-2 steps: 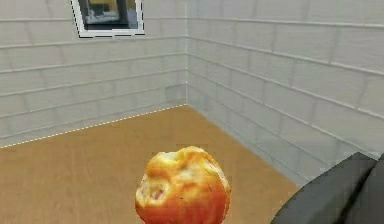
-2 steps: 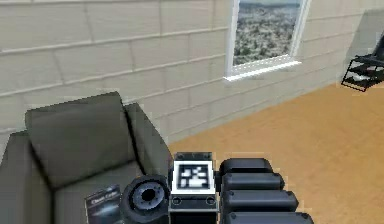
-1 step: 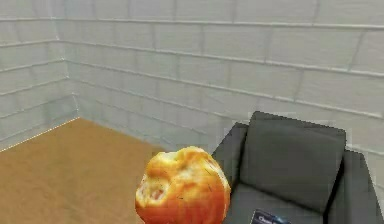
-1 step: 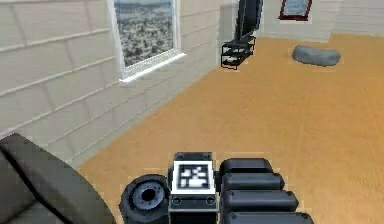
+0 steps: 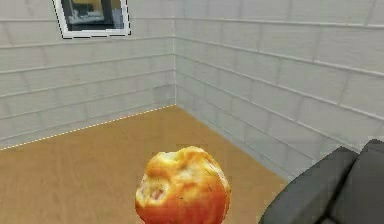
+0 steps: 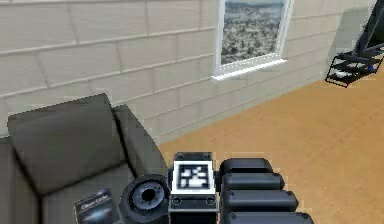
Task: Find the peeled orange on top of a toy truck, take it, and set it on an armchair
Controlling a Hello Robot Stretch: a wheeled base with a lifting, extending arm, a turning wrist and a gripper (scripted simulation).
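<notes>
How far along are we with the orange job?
Pickup looks done: the peeled orange hangs close up over bare floor. Underway: the hand is at the armchair, holding the orange. Left: setting the orange on the armchair.

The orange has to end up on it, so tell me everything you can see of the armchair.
The armchair is dark grey with a smooth, leather-like cover, a tall padded back, thick rounded arms and a wide seat. It stands upright on the wood floor with its back close to the pale block wall. A small dark flat thing lies on the seat.
</notes>
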